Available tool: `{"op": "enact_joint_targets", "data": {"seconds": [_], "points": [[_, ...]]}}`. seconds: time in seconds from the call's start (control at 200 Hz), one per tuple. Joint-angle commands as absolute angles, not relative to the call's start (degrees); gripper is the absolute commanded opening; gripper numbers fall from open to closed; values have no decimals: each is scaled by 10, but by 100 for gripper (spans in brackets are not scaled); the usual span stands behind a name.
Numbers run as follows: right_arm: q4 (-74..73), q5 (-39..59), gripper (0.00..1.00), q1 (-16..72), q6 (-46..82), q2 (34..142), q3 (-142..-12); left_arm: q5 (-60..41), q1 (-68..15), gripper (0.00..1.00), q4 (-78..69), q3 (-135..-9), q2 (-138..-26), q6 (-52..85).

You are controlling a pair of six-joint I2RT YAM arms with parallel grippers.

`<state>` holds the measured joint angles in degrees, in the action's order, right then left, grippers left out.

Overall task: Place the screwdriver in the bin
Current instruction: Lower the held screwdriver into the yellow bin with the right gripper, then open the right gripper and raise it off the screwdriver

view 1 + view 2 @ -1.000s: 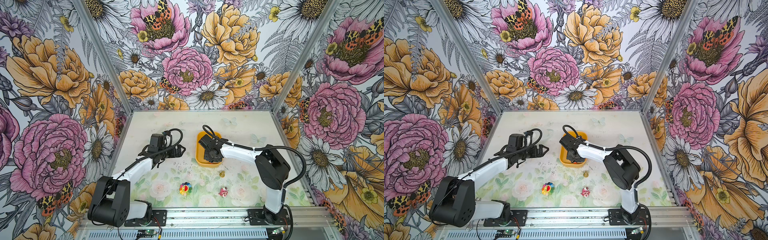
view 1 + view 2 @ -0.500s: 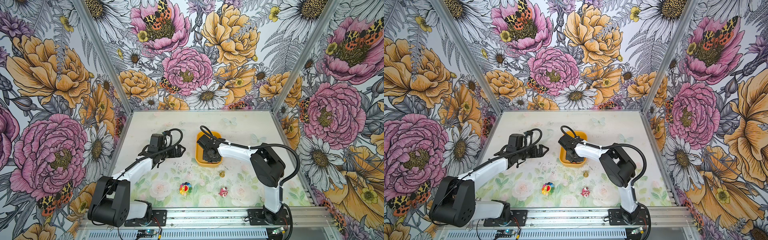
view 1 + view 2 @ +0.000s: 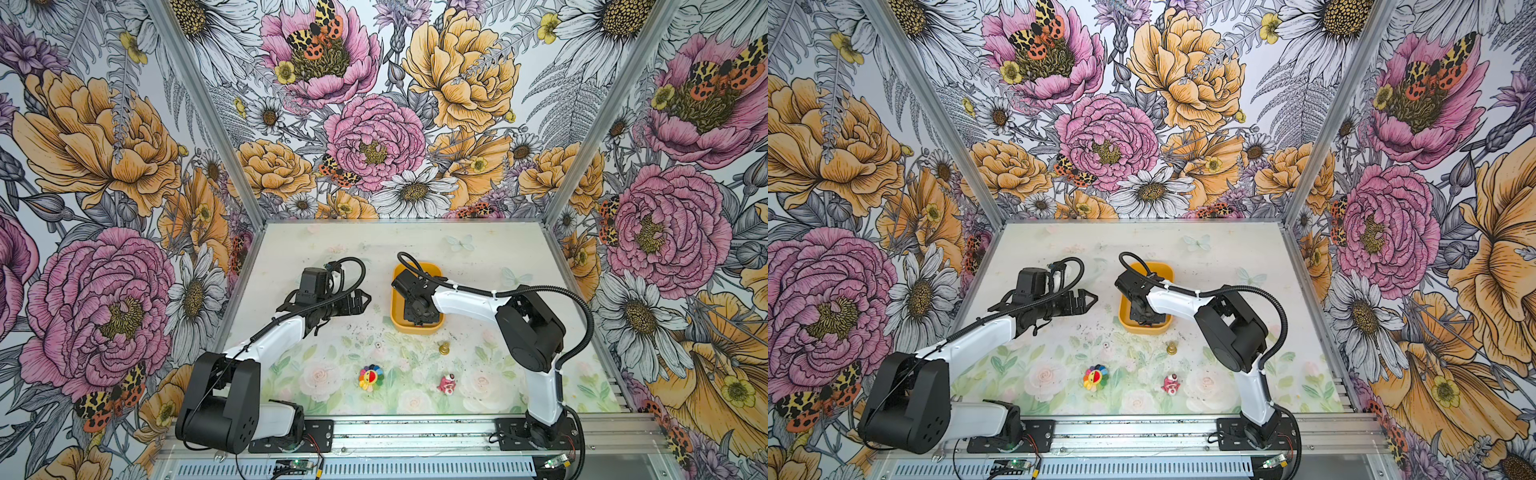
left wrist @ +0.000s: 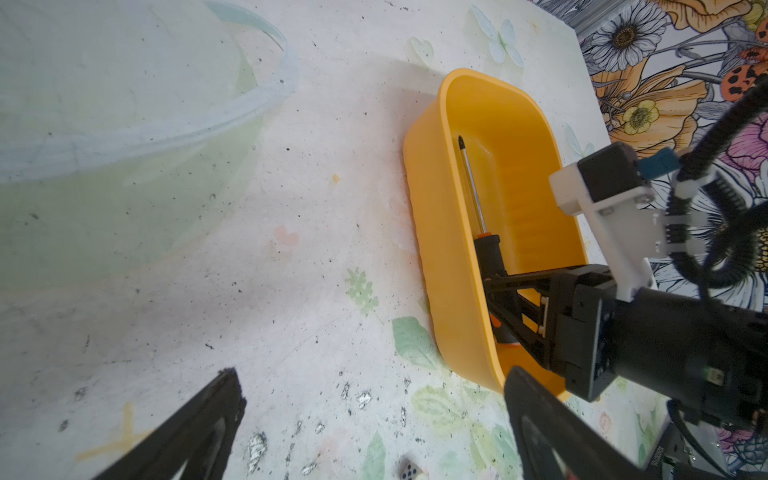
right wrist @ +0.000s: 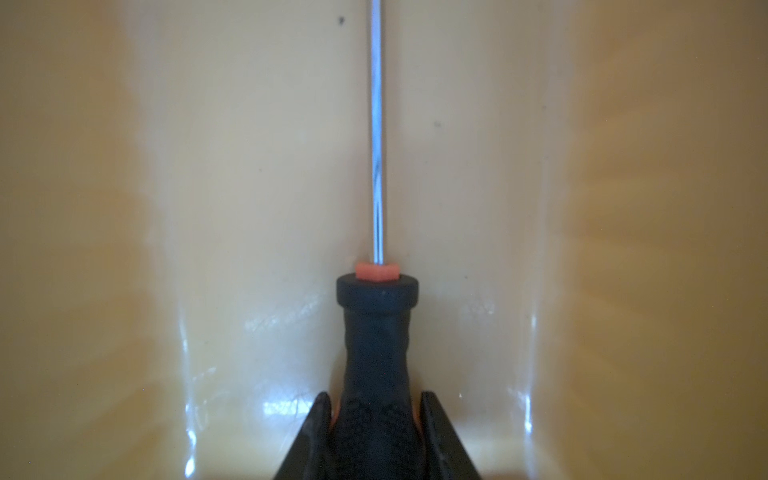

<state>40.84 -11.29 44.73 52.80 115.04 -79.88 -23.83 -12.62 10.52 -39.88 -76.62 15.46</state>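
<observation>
Screwdriver [image 5: 376,353]: inside the bin [image 5: 124,208], low over its floor. Whether it rests on the floor I cannot tell.
Long axis: runs along the bin's length, roughly level.
Pointing: the thin metal shaft leads straight away from the right claw [image 5: 374,399], and the dark tip lies near the bin's far end. The black handle [image 4: 490,257] is at the near end.
Right claw: clamped on the handle, one black finger [image 5: 320,415] on each side with orange trim showing between them. It reaches down inside the bin [image 4: 432,249], below the rim.
Top views: the right claw [image 3: 419,316] covers the screwdriver in both. Only the yellow-orange bin rim [image 3: 415,330] shows around it.
Bin position: mid-counter [image 3: 291,237], its long side running front to back.
Left claw [image 4: 372,374]: jaws wide apart, holding nothing and above the bare counter beside the bin. In a top view it [image 3: 1088,298] sits just left of the bin [image 3: 1144,330], not touching it.
Nearer the front: a brass piece [image 3: 444,348], a rainbow flower toy [image 3: 371,377] and a pink figure [image 3: 448,383], all lying apart from the bin.
</observation>
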Motion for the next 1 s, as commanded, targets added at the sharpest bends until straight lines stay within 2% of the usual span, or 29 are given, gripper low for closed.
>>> {"op": "enact_joint_targets", "data": {"seconds": [0.0,0.125,0.245,0.631,0.811,0.996], "points": [[403,-108,18,451,518,1167,-813,-229,-128,99,102,-402,-773,146],[403,-104,33,451,514,1164,-813,-229,-129,99,102,-403,-773,146],[404,-100,41,452,508,1164,-816,-232,-129,99,103,-405,-775,147],[411,-105,48,449,474,1127,-824,-232,-131,99,106,-409,-774,147],[431,-81,55,442,449,1093,-829,-229,-131,99,113,-410,-769,143],[449,-56,56,436,395,1048,-827,-224,-131,99,119,-412,-766,139]]}}
